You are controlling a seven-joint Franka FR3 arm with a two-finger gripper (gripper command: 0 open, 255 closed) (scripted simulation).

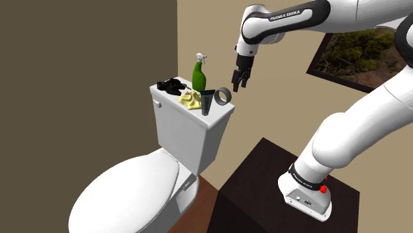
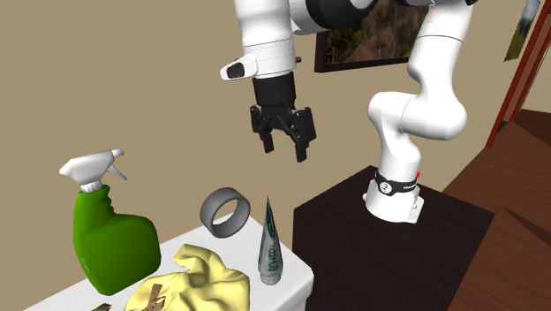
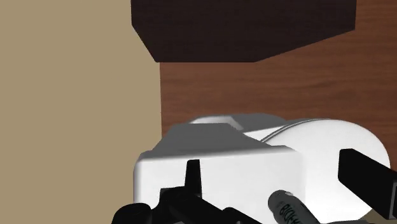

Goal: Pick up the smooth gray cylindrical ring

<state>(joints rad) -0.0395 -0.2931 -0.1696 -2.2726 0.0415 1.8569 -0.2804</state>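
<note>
1. A white toilet tank (image 1: 185, 132) against a tan wall (image 1: 86, 53) carries a green spray bottle (image 1: 199, 74), a yellow cloth (image 1: 191, 100) and a tube (image 1: 206, 103)
2. The gray ring (image 1: 222, 96) stands on edge at the shoulder view's right end of the tank top, just beside the tube
3. The claw (image 1: 238, 85) hangs above it, fingers apart, touching nothing
4. A tangled black thing (image 1: 171, 85) at the left end is hard to make out

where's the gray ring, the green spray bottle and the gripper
gray ring (image 2: 212, 208), second exterior view, on its outer band
green spray bottle (image 2: 115, 247), second exterior view, on the bottle's body
gripper (image 2: 283, 150), second exterior view, midway between its open fingertips
</note>
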